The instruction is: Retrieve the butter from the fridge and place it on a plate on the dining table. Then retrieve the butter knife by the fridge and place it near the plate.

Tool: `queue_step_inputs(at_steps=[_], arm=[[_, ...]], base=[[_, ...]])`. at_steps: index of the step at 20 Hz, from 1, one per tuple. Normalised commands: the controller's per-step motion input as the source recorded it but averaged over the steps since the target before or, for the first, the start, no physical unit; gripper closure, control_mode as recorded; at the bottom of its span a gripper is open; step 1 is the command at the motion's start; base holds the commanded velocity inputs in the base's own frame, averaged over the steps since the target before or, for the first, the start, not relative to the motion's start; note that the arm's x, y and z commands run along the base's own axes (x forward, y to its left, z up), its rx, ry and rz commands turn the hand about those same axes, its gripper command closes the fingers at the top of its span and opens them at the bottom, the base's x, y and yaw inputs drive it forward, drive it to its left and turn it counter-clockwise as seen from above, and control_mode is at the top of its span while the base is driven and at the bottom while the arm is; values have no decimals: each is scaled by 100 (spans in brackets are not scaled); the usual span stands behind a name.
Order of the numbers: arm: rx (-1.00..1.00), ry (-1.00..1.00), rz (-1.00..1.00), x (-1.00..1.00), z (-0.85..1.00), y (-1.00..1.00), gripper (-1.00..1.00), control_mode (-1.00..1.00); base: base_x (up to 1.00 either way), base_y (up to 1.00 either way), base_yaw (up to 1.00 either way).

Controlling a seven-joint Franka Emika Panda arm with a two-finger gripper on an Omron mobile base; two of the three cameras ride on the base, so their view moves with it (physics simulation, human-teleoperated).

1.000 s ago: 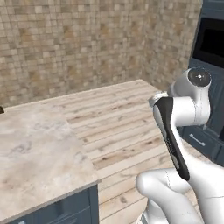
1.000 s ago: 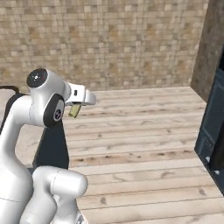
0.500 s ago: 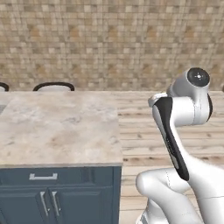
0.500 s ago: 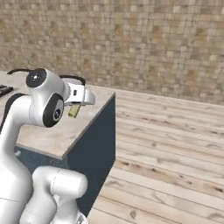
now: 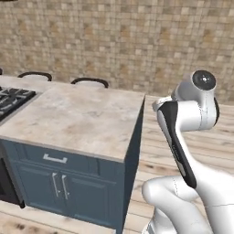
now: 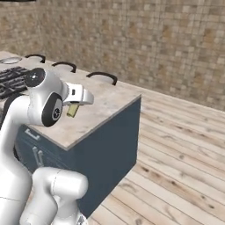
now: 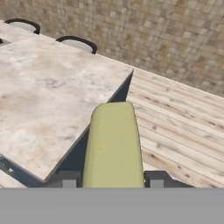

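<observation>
**Butter Held in Tool Beside the End of the Dining Surface**

**Surroundings.** The dining table [image 5: 87, 119] (a beige marbled surface on a dark blue base) lies ahead and to the left of the arm. Its near corner and end panel face the wooden plank floor [image 6: 184, 145]. A black gas cooktop [image 5: 11, 98] is inset at the far left of the surface. Three rounded chair backs [image 6: 102, 76] rise behind the far edge of the surface. A tiled stone wall [image 5: 119, 41] closes the background. The front of the blue base carries a drawer and two cabinet doors with grey handles [image 5: 59, 185]. The stretch of surface between the cooktop and the end corner is bare stone. In the right base view a pale object lies at the far left end of the surface; it is too small to identify.

**Tool state.** The tool [image 7: 113, 178] is clamped on the butter [image 7: 113, 146], with one dark finger tip [image 7: 65, 178] on each long side.

**Butter location and orientation.** The butter is carried in the air, off the surface, near its end corner. In the hand view its long axis runs straight out from between the finger tips, along the tool's line of sight, and its far end overlaps the surface's end edge. In the right base view the butter [image 6: 72, 110] hangs tilted below the white hand.
</observation>
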Motion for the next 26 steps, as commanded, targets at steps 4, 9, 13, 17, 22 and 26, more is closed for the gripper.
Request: queue_step_inputs(at_steps=[4,9,13,17,22,26], arm=[[0,0,0,0,0,0,100,100],[0,0,0,0,0,0,100,100],[0,0,0,0,0,0,100,100],[0,0,0,0,0,0,100,100],[0,0,0,0,0,0,100,100],[0,0,0,0,0,0,100,100]], base=[[0,-50,37],[2,-60,36],[0,-54,25],[6,-52,9],[41,-63,10],[58,-65,10]])
